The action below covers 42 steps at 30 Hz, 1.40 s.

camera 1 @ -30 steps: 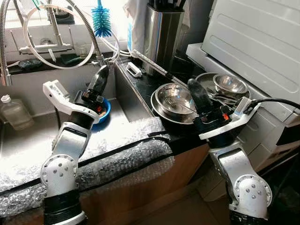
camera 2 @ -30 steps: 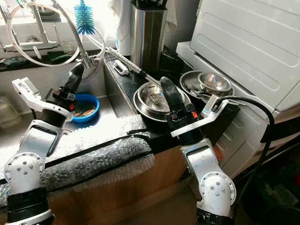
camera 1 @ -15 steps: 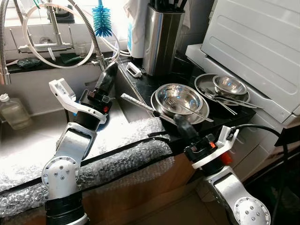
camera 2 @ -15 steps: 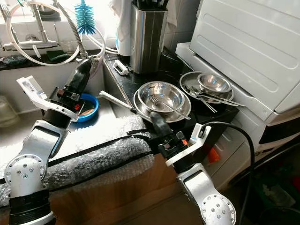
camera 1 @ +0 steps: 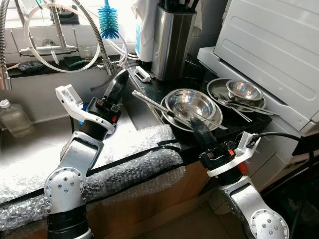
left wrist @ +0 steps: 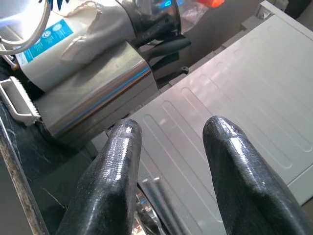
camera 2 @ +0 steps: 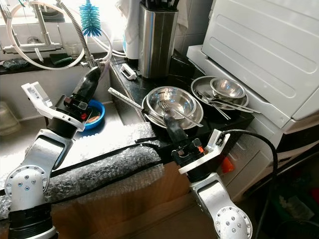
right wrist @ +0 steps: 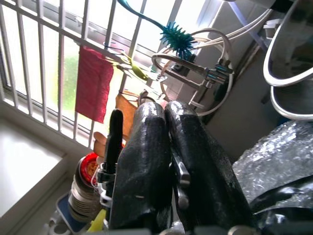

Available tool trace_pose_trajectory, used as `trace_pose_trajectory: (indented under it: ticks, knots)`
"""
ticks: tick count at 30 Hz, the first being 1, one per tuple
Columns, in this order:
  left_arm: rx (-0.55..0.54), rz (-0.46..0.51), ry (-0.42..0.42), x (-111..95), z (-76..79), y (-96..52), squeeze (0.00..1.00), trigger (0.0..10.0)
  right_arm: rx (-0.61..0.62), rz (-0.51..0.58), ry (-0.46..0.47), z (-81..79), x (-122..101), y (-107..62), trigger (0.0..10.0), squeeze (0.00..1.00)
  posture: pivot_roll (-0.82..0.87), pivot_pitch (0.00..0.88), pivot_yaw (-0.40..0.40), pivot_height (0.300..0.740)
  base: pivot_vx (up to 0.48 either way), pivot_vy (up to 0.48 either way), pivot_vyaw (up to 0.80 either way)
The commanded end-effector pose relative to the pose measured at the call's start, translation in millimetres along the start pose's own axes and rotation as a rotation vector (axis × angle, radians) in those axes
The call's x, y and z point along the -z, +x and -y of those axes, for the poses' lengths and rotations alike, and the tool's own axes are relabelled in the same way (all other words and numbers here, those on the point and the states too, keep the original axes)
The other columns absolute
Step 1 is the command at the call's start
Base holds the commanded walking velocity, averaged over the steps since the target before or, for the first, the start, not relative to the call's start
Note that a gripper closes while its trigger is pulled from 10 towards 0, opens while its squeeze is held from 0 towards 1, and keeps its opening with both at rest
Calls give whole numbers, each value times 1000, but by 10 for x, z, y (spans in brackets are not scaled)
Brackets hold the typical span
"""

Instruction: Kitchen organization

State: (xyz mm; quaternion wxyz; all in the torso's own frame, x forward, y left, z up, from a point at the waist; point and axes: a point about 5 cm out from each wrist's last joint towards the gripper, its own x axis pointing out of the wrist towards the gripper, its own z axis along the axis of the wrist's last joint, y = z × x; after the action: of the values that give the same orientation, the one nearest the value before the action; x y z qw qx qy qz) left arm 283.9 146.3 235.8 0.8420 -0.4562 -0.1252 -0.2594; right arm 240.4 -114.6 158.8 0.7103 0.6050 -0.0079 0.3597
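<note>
My right gripper [camera 1: 195, 124] is shut on a long silver utensil [camera 1: 152, 103] and holds it slanted over the counter edge, in front of the stacked steel bowls [camera 1: 192, 102]. The utensil's free end points toward the sink and my left gripper. In the right wrist view the two fingers [right wrist: 146, 147] press together with a sliver of metal between them. My left gripper [camera 1: 119, 80] hovers over the sink's right side, open and holding nothing, its fingers [left wrist: 117, 161] well apart. A fork lies in the top bowl.
A steel plate with a small bowl and cutlery [camera 1: 243, 90] sits further right. A steel knife block [camera 1: 172, 40] stands at the back. A blue bowl [camera 2: 93, 113] lies in the sink [camera 1: 30, 149]. Bubble wrap [camera 1: 129, 164] covers the front edge. A white appliance [camera 1: 269, 45] stands at the right.
My right gripper sank from over the bowls toward the counter's front edge, carrying the utensil down. My left gripper shifted slightly toward the utensil's free end.
</note>
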Motion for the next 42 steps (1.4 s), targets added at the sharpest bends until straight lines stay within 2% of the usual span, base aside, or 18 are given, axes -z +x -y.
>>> trace_pose_trajectory:
  ticks: [1, 3, 7, 34, 35, 36, 42]
  knots:
    - [-4, -21, 8, 37, 2, 14, 0, 10000, -66, 18, 12, -99, 8, 36, 10000, 0, -46, 0, -105, 740, 0, 0, 0]
    - [-18, -47, 40, 71, -17, 10, 0, 10000, -78, 12, 14, -109, 19, 38, 10000, 0, -47, 0, -104, 740, 0, 0, 0]
    - [-21, -63, 40, 115, -25, 5, 0, 10000, -81, 9, 18, -111, 28, 32, 10000, 0, -50, 0, -101, 740, 0, 0, 0]
    - [78, -98, -91, 237, 125, 28, 0, 9961, -98, -77, 61, -102, 137, 27, 10000, 0, -42, 0, -117, 740, 0, 0, 0]
    - [77, -96, -96, 236, 127, 27, 0, 1804, -97, -77, 62, -99, 137, 26, 10000, 0, -41, 0, -117, 740, 0, 0, 0]
    - [77, -93, -99, 234, 130, 26, 0, 0, -95, -77, 62, -97, 137, 25, 10000, 0, -42, 0, -117, 740, 0, 0, 0]
    - [71, -90, -116, 237, 127, 20, 0, 0, -93, -73, 60, -94, 132, 22, 10000, 0, -44, 0, -117, 740, 0, 0, 0]
